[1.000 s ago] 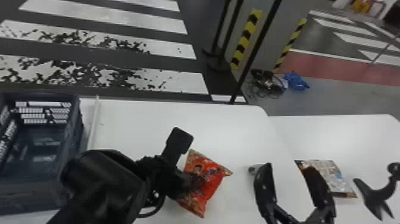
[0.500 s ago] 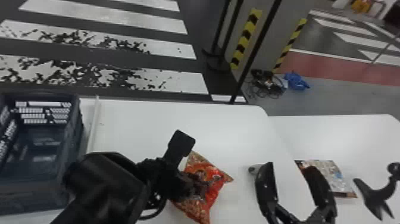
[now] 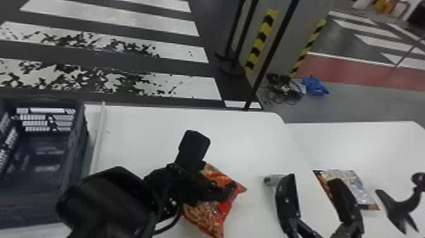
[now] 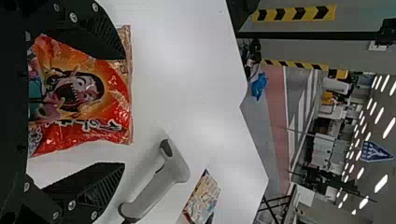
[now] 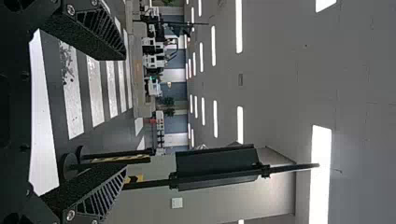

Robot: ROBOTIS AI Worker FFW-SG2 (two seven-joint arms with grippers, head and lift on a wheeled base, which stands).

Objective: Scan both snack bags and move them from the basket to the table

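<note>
We find the left claw (image 4: 124, 111) spread at the red snack bag (image 4: 84, 100) (seemingly no contact, view partly blocked); we advise drawing the claw away from the released bag.

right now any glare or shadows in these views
Left wrist view: soft shadow beside the grey pistol-shaped scanner, shiny flecks on the red plastic snack bag; right wrist view: glaring long white ceiling lights; head view: pale sheen on the white table.
</note>
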